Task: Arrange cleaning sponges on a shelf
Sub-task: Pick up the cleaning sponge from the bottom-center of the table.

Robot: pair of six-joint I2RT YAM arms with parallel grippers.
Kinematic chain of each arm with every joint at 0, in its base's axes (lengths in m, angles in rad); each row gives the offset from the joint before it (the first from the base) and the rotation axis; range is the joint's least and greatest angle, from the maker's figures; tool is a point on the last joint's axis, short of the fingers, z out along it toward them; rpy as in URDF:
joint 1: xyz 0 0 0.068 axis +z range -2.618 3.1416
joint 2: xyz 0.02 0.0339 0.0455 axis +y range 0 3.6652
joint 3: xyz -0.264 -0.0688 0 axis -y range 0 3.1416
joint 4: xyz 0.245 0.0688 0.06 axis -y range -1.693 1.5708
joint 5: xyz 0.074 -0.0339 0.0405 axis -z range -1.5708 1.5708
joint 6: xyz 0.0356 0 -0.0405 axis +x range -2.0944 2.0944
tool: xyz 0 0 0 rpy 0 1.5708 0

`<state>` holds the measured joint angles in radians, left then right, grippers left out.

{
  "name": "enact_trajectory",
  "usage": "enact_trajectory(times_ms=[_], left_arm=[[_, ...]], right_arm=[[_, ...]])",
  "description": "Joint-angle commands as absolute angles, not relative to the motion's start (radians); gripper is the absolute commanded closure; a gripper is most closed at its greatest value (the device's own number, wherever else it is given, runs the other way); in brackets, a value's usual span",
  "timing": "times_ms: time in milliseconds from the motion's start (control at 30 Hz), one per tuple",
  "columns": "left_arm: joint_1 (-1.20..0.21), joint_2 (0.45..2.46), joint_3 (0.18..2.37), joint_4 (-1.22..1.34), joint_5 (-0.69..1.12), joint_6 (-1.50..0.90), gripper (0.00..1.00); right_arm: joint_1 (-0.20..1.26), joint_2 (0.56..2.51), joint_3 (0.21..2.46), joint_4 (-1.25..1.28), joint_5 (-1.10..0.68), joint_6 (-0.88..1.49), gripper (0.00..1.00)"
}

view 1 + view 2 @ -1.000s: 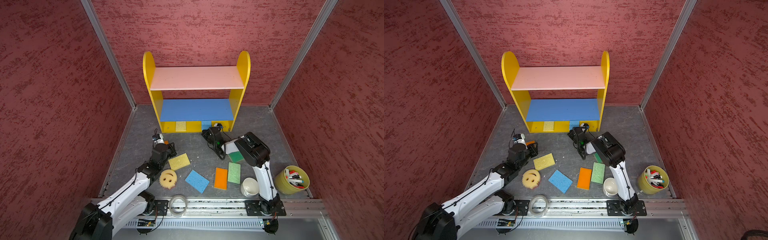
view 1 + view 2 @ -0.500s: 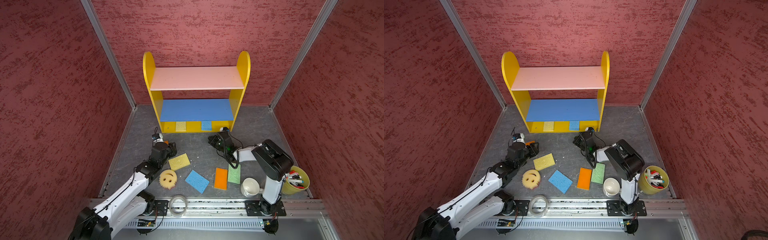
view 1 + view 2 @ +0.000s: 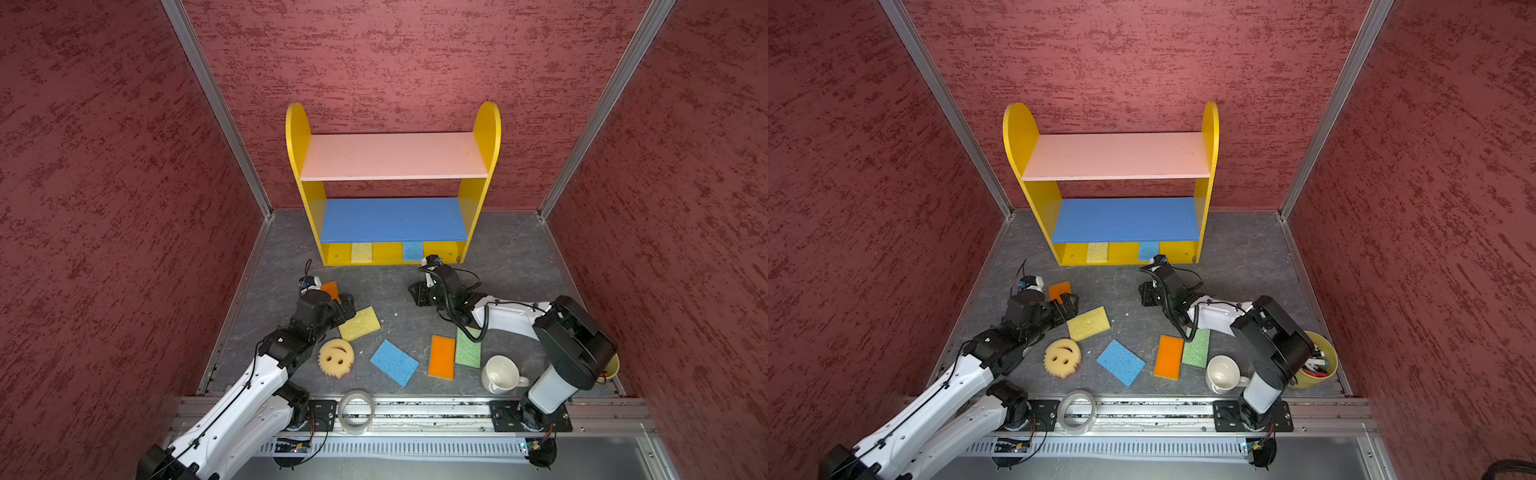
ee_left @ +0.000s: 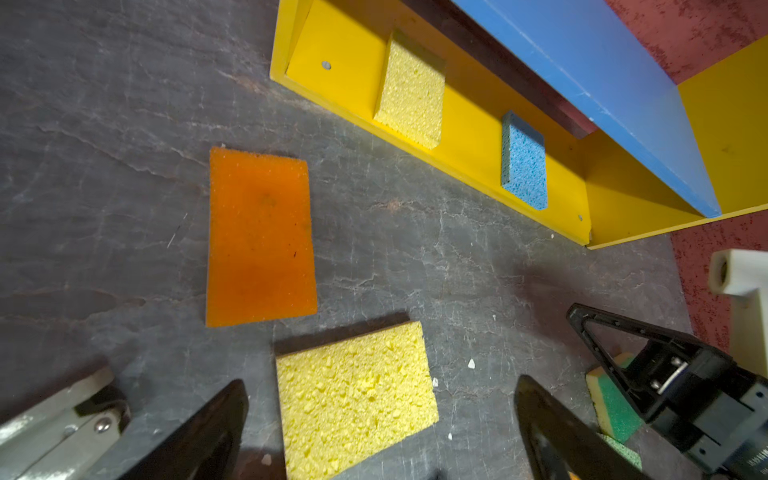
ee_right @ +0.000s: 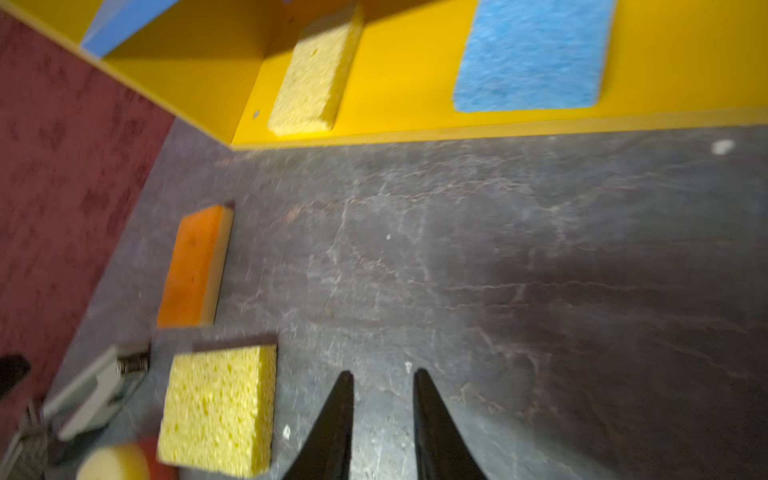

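White mug stands upright on the grey surface, near the front rail. Clear tape ring lies on the rail. Yellow cup beside the mug holds markers

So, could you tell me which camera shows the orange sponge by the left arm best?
The left wrist view: the orange sponge shows whole and sharp there. In both top views the left arm hides part of the sponge. The right wrist view shows it blurred and at a slant.
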<state>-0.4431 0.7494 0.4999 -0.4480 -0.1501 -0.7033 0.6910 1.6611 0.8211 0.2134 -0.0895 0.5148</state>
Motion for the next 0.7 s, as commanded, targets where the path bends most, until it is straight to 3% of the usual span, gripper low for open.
enact_trajectory(times_ms=[0,167,467,667], left_arm=[[-0.435,0.742,0.49,-0.515,-0.12,-0.73,0.01],[-0.4,0.768,0.505,-0.535,-0.054,-0.744,0.19],[-0.389,0.83,0.555,-0.555,-0.067,-0.726,0.2],[-0.299,0.892,0.573,-0.487,0.007,-0.732,0.2]], right_arm=[[0.708,1.625,0.844,0.088,-0.163,0.343,0.61],[0.719,1.565,0.833,-0.006,-0.201,0.282,0.53],[0.772,1.48,0.911,-0.357,-0.201,0.154,0.55],[0.846,1.429,0.938,-0.475,-0.18,0.168,0.48]])
